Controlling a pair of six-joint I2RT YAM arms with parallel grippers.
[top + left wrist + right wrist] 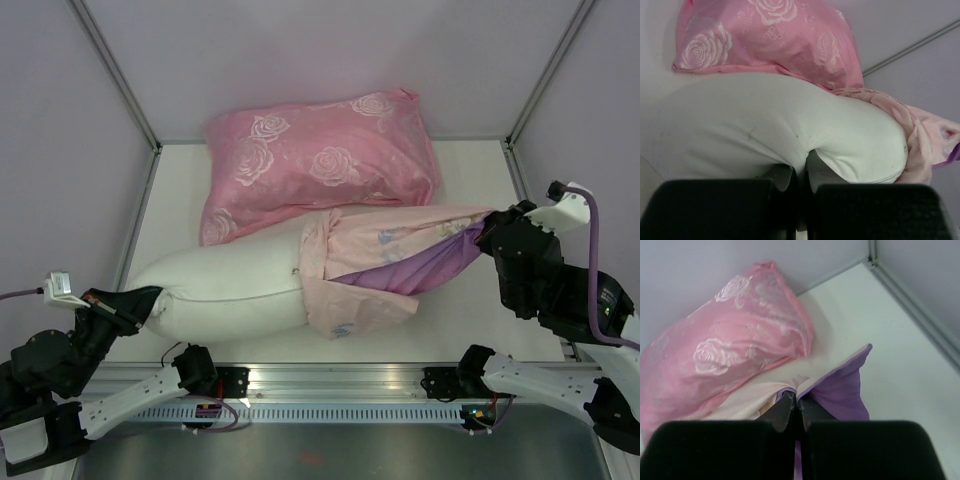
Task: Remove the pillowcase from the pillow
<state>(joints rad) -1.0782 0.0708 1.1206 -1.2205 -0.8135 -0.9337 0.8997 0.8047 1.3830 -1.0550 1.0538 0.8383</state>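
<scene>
The plump, plain white rectangular pillow (225,285) is held up above the white counter (470,325), its right part tucked inside the thin pale-pink and purple fabric pillowcase (385,265). The left claw (138,302) is pinched tight on the pillow's bare left end, and the right claw (488,232) is clamped on the pillowcase's right corner. Just behind them sits a pink rose-patterned pillow (320,160)

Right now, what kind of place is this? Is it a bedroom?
Probably not a bedroom. It looks more like a robot test booth: plain walls held by metal frame bars, a white table, and a left arm and right arm bolted to a rail.
</scene>
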